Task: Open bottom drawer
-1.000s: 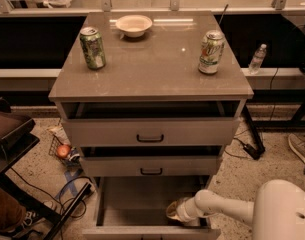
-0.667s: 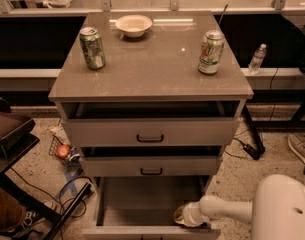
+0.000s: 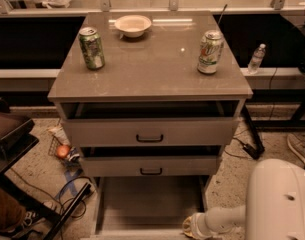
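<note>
Camera view looks down on a grey cabinet [image 3: 152, 79] from the front. At far left a dark piece of furniture [image 3: 9, 134] juts in, and dark cables [image 3: 67, 189] loop over the speckled floor near a small orange object [image 3: 63, 151] (what it is cannot be told).

On the cabinet top, a green can [image 3: 92, 48] stands upright near the left edge. A pale bowl [image 3: 133, 25] sits toward the back, a little left of centre. A second can [image 3: 210, 51], lighter in colour, stands upright near the right edge.

Below the top, the top drawer [image 3: 102, 132] stands slightly out, with a dark gap above its front and a dark handle [image 3: 149, 138] at its middle. The middle drawer [image 3: 107, 166] sits under it, also a little out, with a smaller handle [image 3: 151, 172].

The bottom drawer [image 3: 152, 201] is at the foot of the cabinet, pulled far out toward the camera. Its plain grey tray lies bare to view and its front runs along the lower edge of the picture.

The gripper [image 3: 192, 227] is at the front right corner of that drawer, low in the picture. Whether it is open, closed or gripping anything cannot be told. A pale arm [image 3: 224, 219] runs from it to the right into the white robot body [image 3: 279, 199].

Farther back on the right, a plastic bottle [image 3: 256, 59] stands on a ledge beside the cabinet, and a shoe [image 3: 299, 146] shows at the far right edge.
</note>
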